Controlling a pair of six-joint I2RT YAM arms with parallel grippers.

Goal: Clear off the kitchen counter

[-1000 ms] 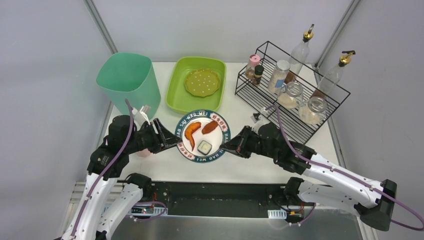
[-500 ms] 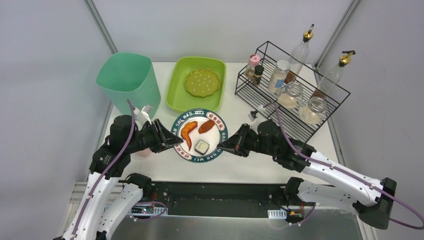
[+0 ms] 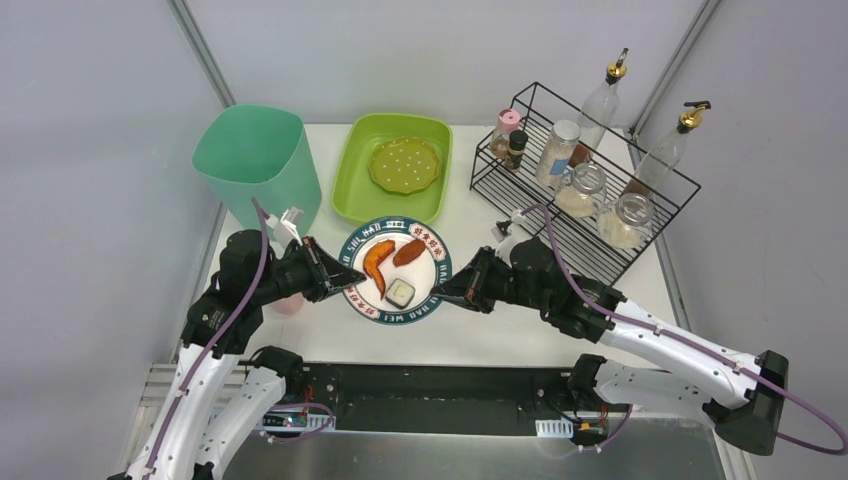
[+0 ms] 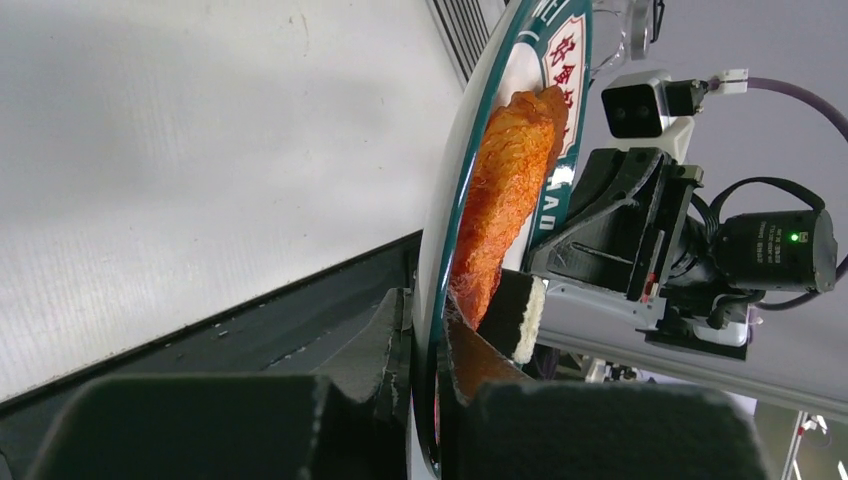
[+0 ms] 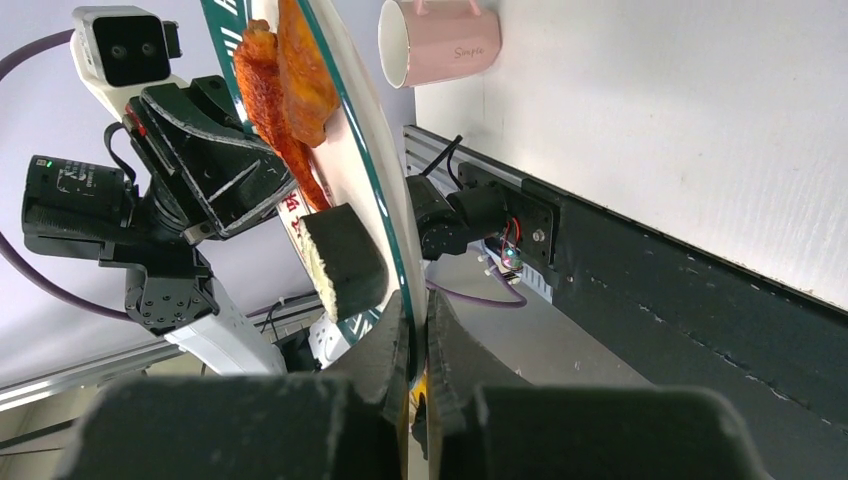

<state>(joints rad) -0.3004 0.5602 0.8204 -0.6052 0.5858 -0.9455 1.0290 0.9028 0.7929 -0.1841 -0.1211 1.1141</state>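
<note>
A round plate [image 3: 424, 247] with a teal lettered rim is held between my two grippers over the white kitchen counter [image 3: 455, 338]. On it lie two orange fried pieces [image 3: 380, 262] and a small dark block [image 3: 400, 292]. My left gripper [image 3: 345, 277] is shut on the plate's left rim, and my right gripper [image 3: 443, 291] is shut on its right rim. In the left wrist view the left gripper [image 4: 428, 350] pinches the rim [image 4: 452, 215] edge-on beside the fried piece [image 4: 500, 190]. In the right wrist view the right gripper [image 5: 415, 340] clamps the plate [image 5: 362, 150].
A pink mug [image 5: 440, 45] stands on the counter, under my left arm. A mint-green bin [image 3: 258, 165] stands at the back left. A lime-green tub [image 3: 352, 180] holds a green dotted dish. A black wire rack [image 3: 600, 260] with bottles and jars fills the right.
My left gripper has closed onto the plate's left rim. The plate, with the right gripper still shut on it, has shifted a little left and toward the back.
</note>
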